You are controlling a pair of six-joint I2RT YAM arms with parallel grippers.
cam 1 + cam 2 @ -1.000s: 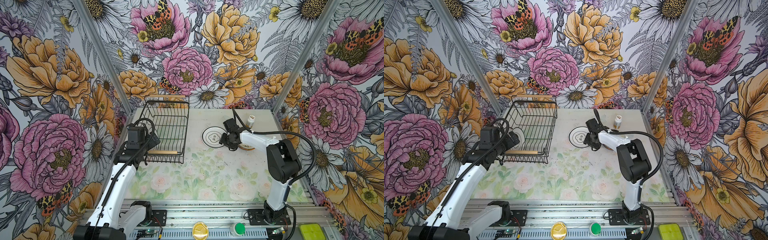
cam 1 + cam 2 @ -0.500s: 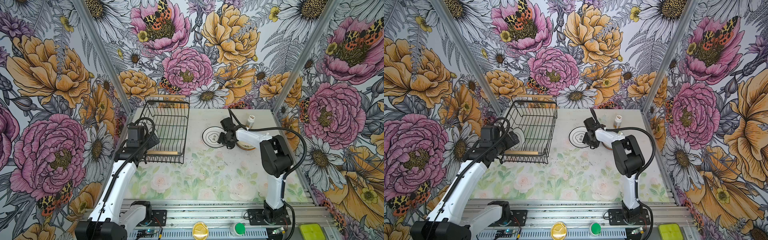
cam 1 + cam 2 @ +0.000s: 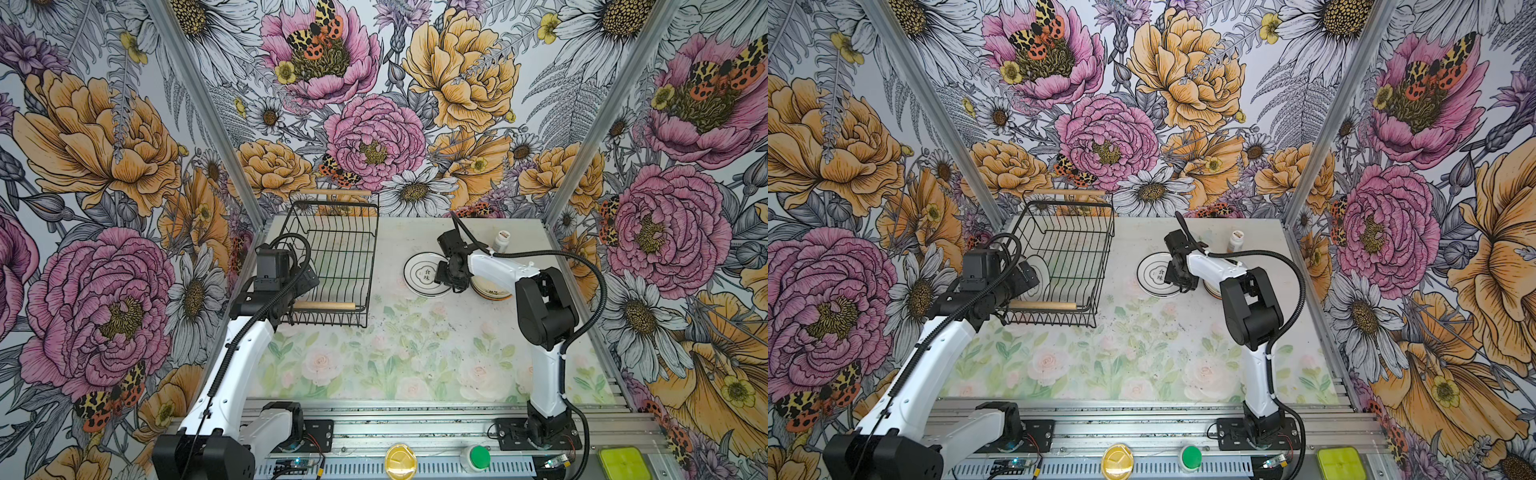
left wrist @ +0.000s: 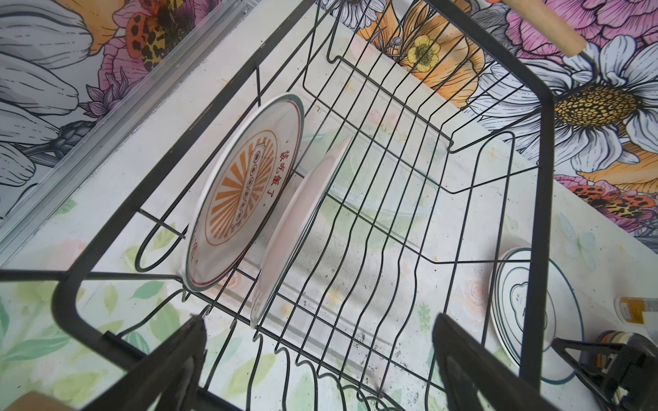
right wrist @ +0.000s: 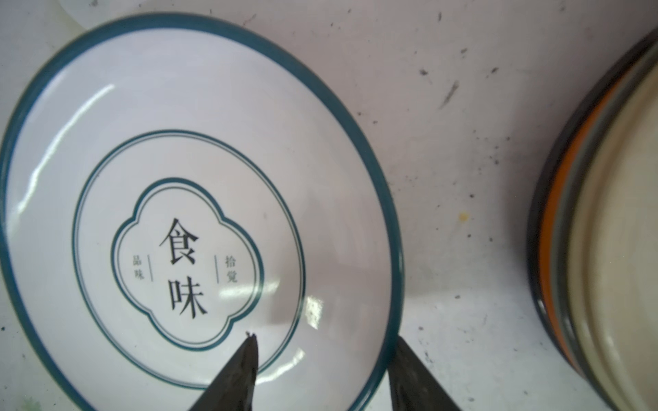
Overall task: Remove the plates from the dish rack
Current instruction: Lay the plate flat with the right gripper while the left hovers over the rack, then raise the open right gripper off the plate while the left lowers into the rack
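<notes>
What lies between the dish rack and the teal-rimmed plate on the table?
Only bare table, in both top views, between dish rack and teal-rimmed plate.

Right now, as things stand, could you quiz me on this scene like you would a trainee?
1. How many plates stand in the dish rack?
2. True or false: the left claw is clamped on a plate.
3. The teal-rimmed plate at the right claw is: A) in the rack, B) on the table, outside the rack, C) standing on edge against the wall.
Key: 1) Two: the sunburst plate and a plain plate. 2) False: it is open and empty. 3) B.
</notes>
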